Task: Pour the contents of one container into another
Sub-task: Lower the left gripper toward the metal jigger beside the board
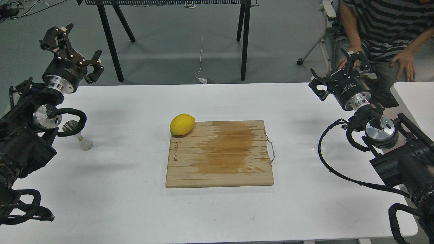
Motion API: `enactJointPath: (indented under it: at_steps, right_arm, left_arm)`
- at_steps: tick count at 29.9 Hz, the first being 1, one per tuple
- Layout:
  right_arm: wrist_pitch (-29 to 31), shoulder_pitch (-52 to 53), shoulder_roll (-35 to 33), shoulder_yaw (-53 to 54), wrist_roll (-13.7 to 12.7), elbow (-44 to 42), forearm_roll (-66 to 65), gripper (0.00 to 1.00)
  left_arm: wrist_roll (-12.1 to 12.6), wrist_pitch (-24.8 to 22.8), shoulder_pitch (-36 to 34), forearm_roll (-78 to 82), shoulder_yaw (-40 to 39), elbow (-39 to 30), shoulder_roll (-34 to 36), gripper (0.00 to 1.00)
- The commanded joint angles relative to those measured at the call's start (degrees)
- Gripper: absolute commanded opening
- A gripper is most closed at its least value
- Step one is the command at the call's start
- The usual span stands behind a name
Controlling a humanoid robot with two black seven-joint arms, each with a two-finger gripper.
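Note:
The steel jigger (78,136) stands on the white table (135,210) at the left, its upper cone partly hidden behind my left arm. The clear glass cup (320,147) shows only faintly at the right, beside my right arm's black cable. My left gripper (76,48) is raised well above and behind the jigger, open, with nothing between its fingers. My right gripper (338,73) hangs over the table's far right edge, behind the cup, open and empty too.
A wooden cutting board (220,154) with a wire handle lies mid-table, and a yellow lemon (182,124) rests at its far left corner. A seated person (383,30) is close behind my right gripper. A second white table (415,96) adjoins at the right.

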Motion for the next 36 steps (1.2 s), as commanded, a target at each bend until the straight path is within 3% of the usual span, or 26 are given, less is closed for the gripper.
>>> enactJointPath:
  at_steps: [1,25,31,36]
  right_arm:
    - [-0.01,0.15,0.00,-0.10,0.01,0.09,-0.07,0.99]
    - [-0.19,0.50,-1.40,0.26,0.45,1.93,-0.07,0.99]
    - [-0.27,0.33,-2.37,0.08,0.45,2.38,-0.08,0.99]
    - [-0.19,0.24,-2.37,0.17,0.45,1.94,-0.08,0.99]
  left_arm:
    - [0.00,-0.01,-0.34,-0.09,0.00,0.00,0.01,1.00]
    - [0.88,-0.01,-1.22,0.52,0.52,-1.31,2.46,1.00]
    - [1.23,0.30,-0.87,3.94,8.06,-15.61,13.52,1.00]
    - [1.23,6.80,-0.69,12.02,16.16,-31.78,26.36,1.00]
